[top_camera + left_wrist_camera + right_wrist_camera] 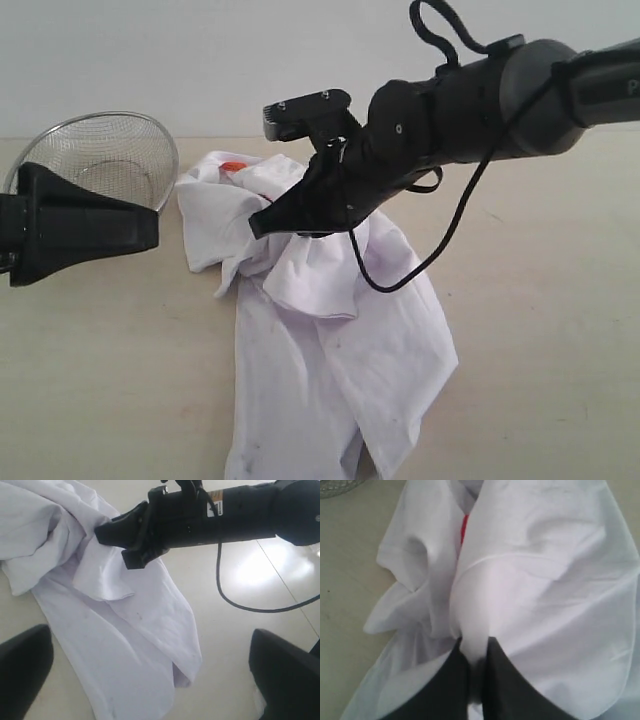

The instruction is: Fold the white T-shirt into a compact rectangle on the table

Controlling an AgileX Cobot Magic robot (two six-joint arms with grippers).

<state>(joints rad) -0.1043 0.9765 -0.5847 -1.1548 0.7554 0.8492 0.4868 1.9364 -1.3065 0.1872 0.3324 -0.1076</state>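
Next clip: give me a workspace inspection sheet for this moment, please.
Surface: table, pale wood-grain, faint specks.
Job's things: white T-shirt crumpled, not yet folded; part of a red print showing.
Clutter: wire-mesh bowl beside the shirt's collar end.
Grippers: right gripper shut, fingers pinching a fold of the shirt; left gripper open, holding nothing.
Cables: black cable hangs from the right arm over the shirt.
Surroundings: plain pale wall.

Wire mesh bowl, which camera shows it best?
The exterior view: the wire mesh bowl sits at the left of that view, beside the white T-shirt, though the left tool covers its lower part. The right wrist view catches only a sliver of its rim at one corner. The left wrist view misses it.
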